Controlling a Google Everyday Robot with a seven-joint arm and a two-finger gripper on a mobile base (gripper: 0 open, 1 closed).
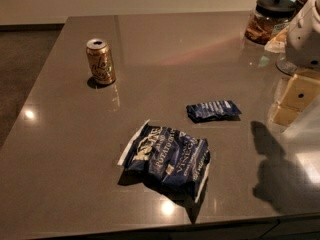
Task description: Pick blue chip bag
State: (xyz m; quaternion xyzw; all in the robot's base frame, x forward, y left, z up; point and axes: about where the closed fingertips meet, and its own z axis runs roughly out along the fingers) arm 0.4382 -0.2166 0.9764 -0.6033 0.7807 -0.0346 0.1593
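The gripper (292,104) hangs at the far right edge of the view, angled down and to the left. The white wrist (306,34) rises above it, partly cut off.

One grey glossy counter (60,149) carries one large crinkly dark navy chip bag (167,159) with white lettering, one small flat blue packet (212,110), one upright golden drink can (100,61) and one black-lidded glass jar (267,19). One white-and-cream tool (292,104) hangs over the counter's right edge.
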